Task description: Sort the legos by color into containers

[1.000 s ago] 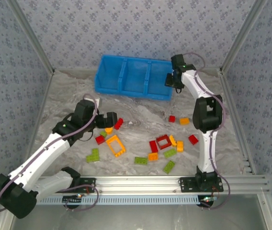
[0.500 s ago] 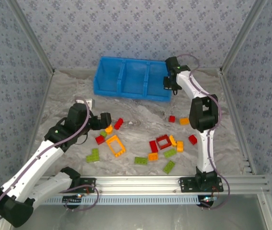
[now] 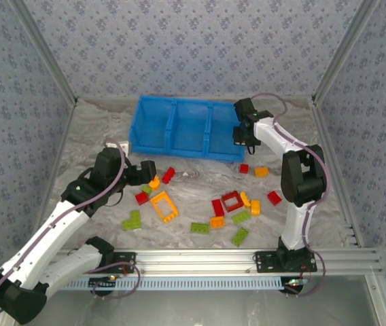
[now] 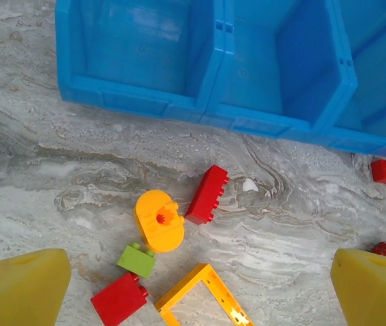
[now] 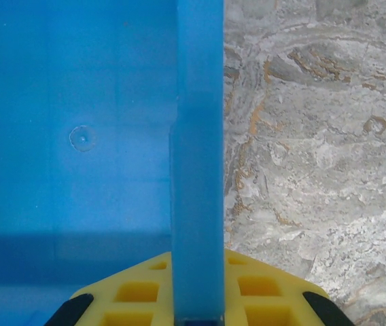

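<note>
The blue three-compartment bin (image 3: pixel 179 128) lies at the back of the table, its compartments bare inside. My right gripper (image 3: pixel 242 133) is shut on the bin's right end wall (image 5: pixel 198 136), and that wall stands between the yellow fingers (image 5: pixel 132 295). My left gripper (image 3: pixel 147 170) hangs open over the left cluster of legos. There a round orange piece (image 4: pixel 159 221) lies beside a red brick (image 4: pixel 206 194), a small green brick (image 4: pixel 136 259), another red brick (image 4: pixel 119 299) and an orange frame (image 4: pixel 203 299). A red frame (image 3: pixel 232 201) lies mid-table.
Several more red, orange and green bricks are scattered from the middle (image 3: pixel 217 221) to the right (image 3: pixel 274 197) of the marbled table. A red brick (image 3: pixel 244 168) and an orange one (image 3: pixel 261 172) lie just in front of the bin's right end. Patterned walls close three sides.
The bin has slid toward the near side with my right gripper holding its end wall. My left gripper drew back slightly to the left, then stayed almost still.
</note>
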You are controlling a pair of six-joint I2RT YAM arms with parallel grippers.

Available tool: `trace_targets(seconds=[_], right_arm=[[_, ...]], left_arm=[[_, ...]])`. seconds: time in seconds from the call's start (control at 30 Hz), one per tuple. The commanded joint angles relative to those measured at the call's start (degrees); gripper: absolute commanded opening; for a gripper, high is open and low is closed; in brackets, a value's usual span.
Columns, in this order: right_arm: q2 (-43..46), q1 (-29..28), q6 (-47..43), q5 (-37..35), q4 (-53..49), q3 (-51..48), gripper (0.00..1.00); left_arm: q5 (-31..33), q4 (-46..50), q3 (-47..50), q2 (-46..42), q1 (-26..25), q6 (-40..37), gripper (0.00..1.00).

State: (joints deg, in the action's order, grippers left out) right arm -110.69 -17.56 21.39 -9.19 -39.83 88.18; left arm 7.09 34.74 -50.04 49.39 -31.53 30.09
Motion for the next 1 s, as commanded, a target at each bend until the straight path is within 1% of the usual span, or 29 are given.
trace_targets(seconds=[0.0, 0.2, 0.4, 0.43, 0.47, 0.57, 0.6, 0.63, 0.7, 0.77, 0.87, 0.97], right_arm=[[1.9, 0.2, -3.9, -2.5, -1.4, -1.8, 0.05], [2.7, 2.3, -6.6, -1.2, -0.1, -3.8, 0.05], [1.1, 3.8, -7.9, 1.4, -0.4, -2.1, 0.06], [0.9, 3.8, -7.8, 1.2, -0.7, -1.8, 0.09], [0.9, 3.7, -7.6, 0.8, -0.9, -1.7, 0.15], [3.5, 3.5, -6.2, -0.8, -0.4, -3.2, 0.4], [5.4, 3.5, -5.7, -1.3, -0.2, -4.1, 0.48], [7.3, 3.3, -5.2, -2.0, -0.2, -4.9, 0.52], [11.3, 3.2, -3.8, -3.2, -0.7, -6.6, 0.57], [15.8, 3.1, -2.0, -3.2, -0.9, -9.6, 0.6], [21.5, 1.5, 1.7, -1.3, -0.2, -16.1, 0.6], [24.2, -1.6, 5.7, 0.5, 0.9, -23.8, 0.59]], left_arm=[[-0.7, -0.1, 0.4, -0.9, -0.3, 1.2, 0.98], [-1.1, -1.2, 0.7, -0.7, -0.6, 1.9, 0.97], [-1.6, -2.4, 0.6, 0.8, -1.1, 2.2, 0.97], [-1.6, -2.5, 0.6, 1.1, -1.3, 2.3, 0.97], [-1.6, -2.6, 0.6, 1.2, -1.5, 2.3, 0.97], [-2.4, -3.3, 0.5, 1.7, -1.8, 2.3, 0.97], [-3.1, -3.8, 0.6, 1.9, -2.0, 2.2, 0.97], [-3.7, -4.3, 0.7, 2.2, -2.5, 2.0, 0.97], [-3.9, -5.7, 0.9, 2.6, -4.4, 1.7, 0.97], [-2.1, -7.2, 1.2, 2.9, -7.7, 1.9, 0.99], [2.6, -9.7, 1.9, 3.6, -13.5, 2.6, 0.99], [7.5, -12.9, 3.1, 4.7, -19.6, 3.2, 0.99]])
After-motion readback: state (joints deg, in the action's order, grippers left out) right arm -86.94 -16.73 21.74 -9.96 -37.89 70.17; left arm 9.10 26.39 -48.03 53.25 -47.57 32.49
